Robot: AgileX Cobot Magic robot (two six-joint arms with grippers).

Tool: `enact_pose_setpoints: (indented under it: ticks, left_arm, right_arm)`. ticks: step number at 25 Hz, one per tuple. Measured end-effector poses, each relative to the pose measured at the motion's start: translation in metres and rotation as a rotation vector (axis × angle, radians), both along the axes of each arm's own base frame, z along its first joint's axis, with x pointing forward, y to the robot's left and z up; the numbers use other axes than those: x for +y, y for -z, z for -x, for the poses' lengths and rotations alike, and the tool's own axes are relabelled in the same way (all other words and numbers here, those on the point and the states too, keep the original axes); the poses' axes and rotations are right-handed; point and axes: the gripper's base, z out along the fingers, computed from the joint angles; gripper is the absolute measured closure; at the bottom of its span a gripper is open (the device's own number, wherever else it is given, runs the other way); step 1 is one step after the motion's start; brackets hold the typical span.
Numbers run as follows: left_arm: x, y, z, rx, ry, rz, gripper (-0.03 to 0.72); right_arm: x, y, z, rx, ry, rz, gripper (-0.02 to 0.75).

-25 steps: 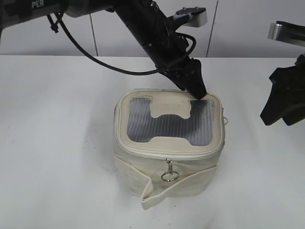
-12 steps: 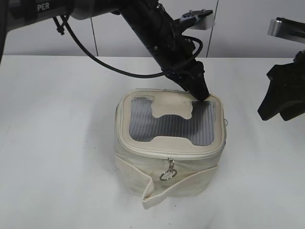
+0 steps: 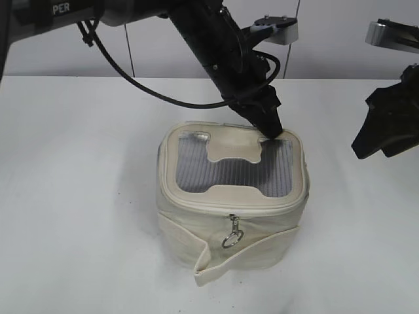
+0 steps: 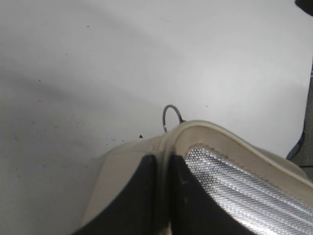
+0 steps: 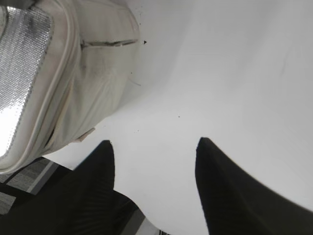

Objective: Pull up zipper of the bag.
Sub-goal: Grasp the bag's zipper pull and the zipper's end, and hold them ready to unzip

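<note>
The cream boxy bag (image 3: 229, 226) stands mid-table, with a grey mesh window (image 3: 222, 171) on its lid. The zipper track (image 3: 196, 204) runs round the lid rim. One silver slider with a ring pull (image 3: 230, 239) hangs at the front. My left gripper (image 3: 271, 129) is shut on the lid rim at the back right corner. In the left wrist view the gripper (image 4: 164, 159) pinches the cream rim (image 4: 215, 134), and a second ring pull (image 4: 170, 117) shows just beyond it. My right gripper (image 3: 380, 134) hovers open and empty to the right of the bag, as the right wrist view (image 5: 154, 142) shows.
A flat cream strap (image 3: 245, 256) wraps the bag's front and sticks out at the bottom. The white table (image 3: 78, 196) spreads all round the bag. A pale wall stands behind. In the right wrist view the bag's side (image 5: 88, 83) lies at the upper left.
My left arm has turned a little while staying on the lid's back right corner. The lid's back edge has puckered slightly. My right gripper has drifted a little at the same height.
</note>
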Motion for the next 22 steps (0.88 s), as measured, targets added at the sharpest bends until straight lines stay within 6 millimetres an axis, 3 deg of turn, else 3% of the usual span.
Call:
enact_pose_setpoints:
  ticks: [6, 11, 22]
  left_arm:
    - [0.002, -0.007, 0.002, -0.028, 0.008, -0.014, 0.644]
    - [0.002, -0.007, 0.002, -0.025, -0.003, -0.019, 0.644]
    - [0.006, -0.015, 0.003, -0.037, -0.002, -0.029, 0.646]
  right_arm:
    - [0.002, 0.001, -0.003, -0.07, -0.084, -0.006, 0.318]
    - [0.006, 0.023, 0.007, -0.092, -0.185, -0.052, 0.318]
    - [0.012, 0.048, 0.0, -0.339, -0.458, -0.06, 0.332]
